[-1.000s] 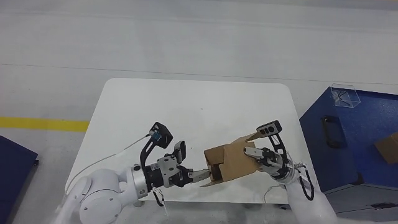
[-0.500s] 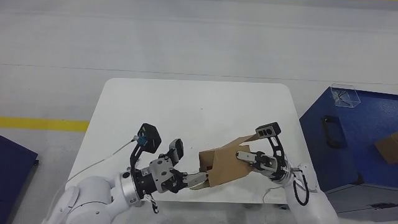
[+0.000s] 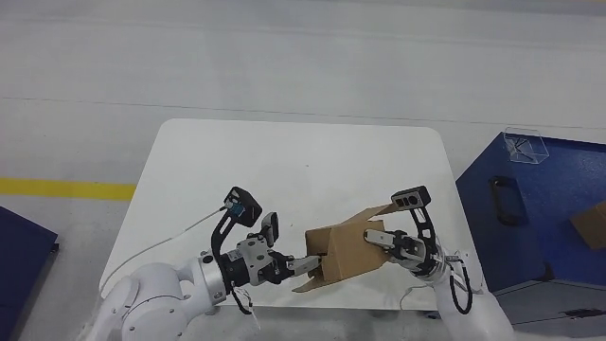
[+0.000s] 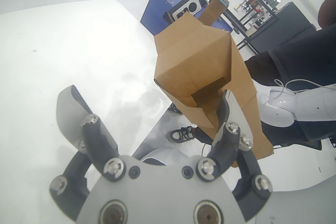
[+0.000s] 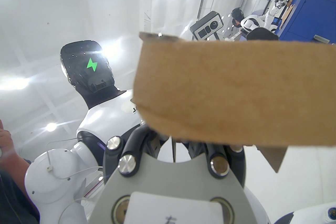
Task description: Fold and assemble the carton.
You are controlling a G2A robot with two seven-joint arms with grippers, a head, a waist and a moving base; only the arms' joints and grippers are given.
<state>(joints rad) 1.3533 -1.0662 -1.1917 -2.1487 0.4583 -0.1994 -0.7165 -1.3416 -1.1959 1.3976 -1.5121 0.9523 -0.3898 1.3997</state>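
White bench (image 3: 284, 161), rounded corners. Brown carton (image 3: 346, 246) partly formed and tilted, above the near right part of the bench, between the two grippers – one end open, a loose flap hanging below it. Right gripper (image 3: 377, 240) at the carton's other end, fingers closed on a cardboard panel, pads mostly hidden behind it. Left gripper (image 4: 147, 96) spread wide, holding nothing – one finger (image 4: 228, 109) right at the open end's flap, the other well clear over bare bench.
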